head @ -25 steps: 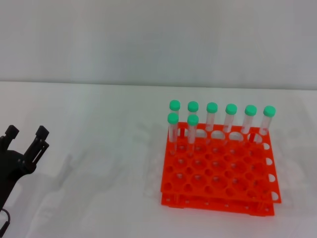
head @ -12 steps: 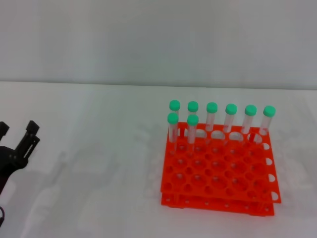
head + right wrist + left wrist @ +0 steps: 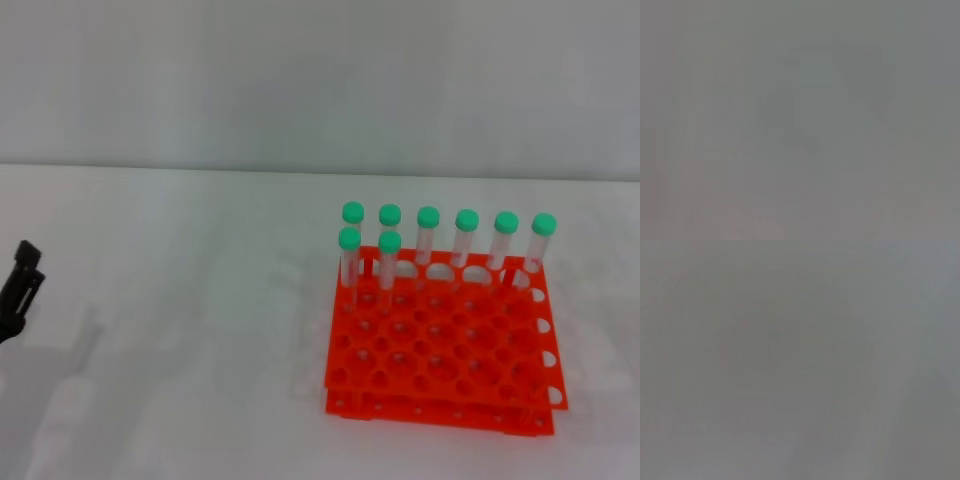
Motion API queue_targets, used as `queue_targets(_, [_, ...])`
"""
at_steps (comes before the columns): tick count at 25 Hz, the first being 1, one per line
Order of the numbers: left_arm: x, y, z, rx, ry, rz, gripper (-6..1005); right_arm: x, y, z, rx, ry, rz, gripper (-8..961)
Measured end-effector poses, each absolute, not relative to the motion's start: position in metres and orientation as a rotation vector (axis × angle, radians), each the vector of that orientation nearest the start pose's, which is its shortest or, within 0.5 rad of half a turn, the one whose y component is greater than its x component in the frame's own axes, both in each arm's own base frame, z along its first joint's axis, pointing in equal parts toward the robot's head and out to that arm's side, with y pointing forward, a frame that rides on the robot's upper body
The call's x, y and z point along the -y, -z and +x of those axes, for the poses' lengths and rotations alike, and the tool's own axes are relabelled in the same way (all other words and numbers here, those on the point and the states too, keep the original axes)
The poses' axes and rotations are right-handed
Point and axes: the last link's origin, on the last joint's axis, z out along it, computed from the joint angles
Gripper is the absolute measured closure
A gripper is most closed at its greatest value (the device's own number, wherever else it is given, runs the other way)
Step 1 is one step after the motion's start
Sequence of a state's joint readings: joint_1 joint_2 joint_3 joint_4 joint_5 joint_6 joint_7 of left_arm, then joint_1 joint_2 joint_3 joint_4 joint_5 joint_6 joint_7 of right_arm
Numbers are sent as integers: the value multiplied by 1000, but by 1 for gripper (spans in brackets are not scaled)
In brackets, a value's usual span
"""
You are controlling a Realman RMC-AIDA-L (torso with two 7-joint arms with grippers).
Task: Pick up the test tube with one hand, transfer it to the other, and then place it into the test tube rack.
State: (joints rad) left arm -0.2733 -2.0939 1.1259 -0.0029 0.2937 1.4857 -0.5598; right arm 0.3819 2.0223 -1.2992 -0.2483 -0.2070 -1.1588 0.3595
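Standing at the lower right of the head view, the test tube rack rests on the white counter, its orange-red tiers showing a grid of round holes. Eight green-capped tubes stand upright in it: six in the far row and two more in the next row at the rack's left end, one in the corner hole and the other just beside it. Which of these alike tubes is the test tube of the task cannot be told; none lies loose on the counter and none is held. At the far left edge of the frame, about mid-height, only one black finger of the left pincer shows, well apart from the rack, though the pincer is open. No part of the right pincer appears in the head view. Both wrist views show only a flat grey blur with nothing to make out.
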Motion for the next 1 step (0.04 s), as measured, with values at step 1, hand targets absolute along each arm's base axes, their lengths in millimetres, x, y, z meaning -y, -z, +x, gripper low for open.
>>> queue_targets(1, [-251,-20,-372,740,974,-1369,167,-343,-52,343,-458,-757,-1552,85])
